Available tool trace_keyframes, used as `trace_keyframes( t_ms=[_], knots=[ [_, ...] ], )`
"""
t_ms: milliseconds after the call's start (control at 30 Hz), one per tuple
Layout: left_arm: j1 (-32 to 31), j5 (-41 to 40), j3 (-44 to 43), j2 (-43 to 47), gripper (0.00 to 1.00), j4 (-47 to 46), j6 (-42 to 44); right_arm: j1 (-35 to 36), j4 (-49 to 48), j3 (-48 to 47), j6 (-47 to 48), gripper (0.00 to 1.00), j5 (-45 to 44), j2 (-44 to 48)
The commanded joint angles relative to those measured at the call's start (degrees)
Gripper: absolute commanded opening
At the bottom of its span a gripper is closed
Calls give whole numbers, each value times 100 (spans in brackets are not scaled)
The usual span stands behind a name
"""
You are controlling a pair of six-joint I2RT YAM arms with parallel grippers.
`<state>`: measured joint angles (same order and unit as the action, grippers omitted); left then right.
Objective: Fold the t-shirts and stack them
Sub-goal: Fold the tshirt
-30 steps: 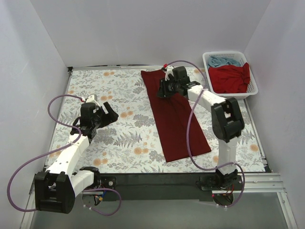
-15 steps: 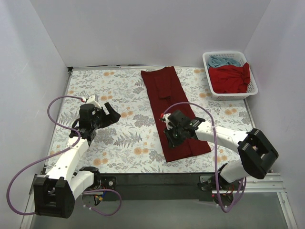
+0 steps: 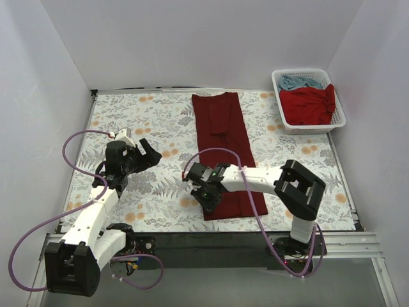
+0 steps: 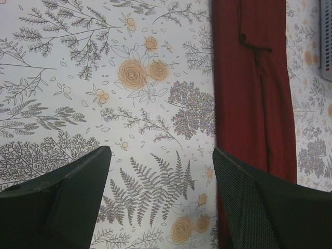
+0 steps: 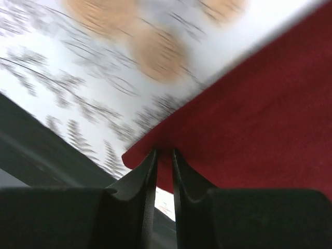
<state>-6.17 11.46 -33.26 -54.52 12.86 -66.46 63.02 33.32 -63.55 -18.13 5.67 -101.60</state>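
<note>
Quick update from the remote seat. The biggest change is the dark maroon t-shirt (image 3: 223, 141). A second ago it lies slanted across the floral table cloth (image 3: 140, 115), and now it runs almost straight from the far edge down toward me. Its near end has slid over to the left, so the long folded strip looks squared up for the next fold.

The white basket (image 3: 311, 128) in the far right corner hasn't budged. The red t-shirt (image 3: 310, 105) and the light blue t-shirt (image 3: 300, 82) are still inside it, so I reckon two shirts are left to do.

The right arm makes the big move. It starts at the shirt's far end, swings all the way back, and the right gripper (image 3: 206, 194) now sits at the near left corner of the maroon strip. In the wrist view its fingers (image 5: 142, 171) have come nearly together, with just a thin slit between them and the tips right at the corner hem. I honestly can't tell whether any cloth is pinched yet.

The left gripper (image 3: 148, 152) hasn't moved. It hangs over bare table cloth left of the shirt, spread wide and holding nothing.
</note>
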Motion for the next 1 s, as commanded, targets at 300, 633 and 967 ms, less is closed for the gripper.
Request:
trace_keyframes(
  t_ms=[300,633,967],
  knots=[
    [-33,110,47,152,79,6,19,325,675,-1265,-85,30,-1524,42],
    [-33,172,3,-14,79,6,19,-1529,579,-729,46,38,-1965,782],
    [-33,207,-14,-146,79,6,36,-2189,-89,-667,178,37,-1367,299]
  ],
)
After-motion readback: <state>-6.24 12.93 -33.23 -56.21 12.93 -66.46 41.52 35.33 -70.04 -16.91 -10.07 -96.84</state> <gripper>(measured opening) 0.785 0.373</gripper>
